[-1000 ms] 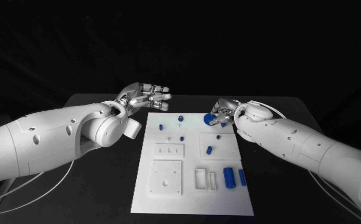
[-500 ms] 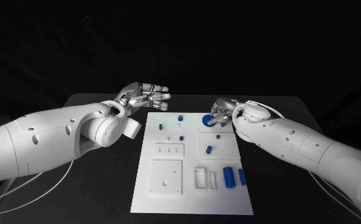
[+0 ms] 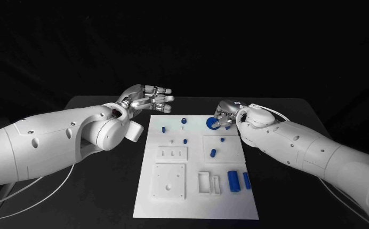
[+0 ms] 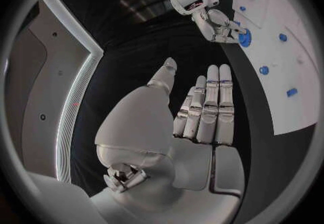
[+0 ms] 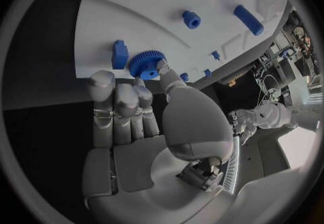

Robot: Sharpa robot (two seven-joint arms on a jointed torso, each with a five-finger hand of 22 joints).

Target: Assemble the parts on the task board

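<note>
Right hand (image 3: 224, 116) apparently pinches blue gear (image 3: 213, 123) over task board (image 3: 196, 197).

Left arm (image 3: 54, 143): glossy white shell, bulbous segments, small dark screw holes, round wrist joint, pale cable beneath. Right arm (image 3: 307, 146): same white shell, thin cable looped at wrist. Left hand (image 3: 148, 97) and right hand (image 3: 227, 112): silver, segmented metal fingers.
</note>
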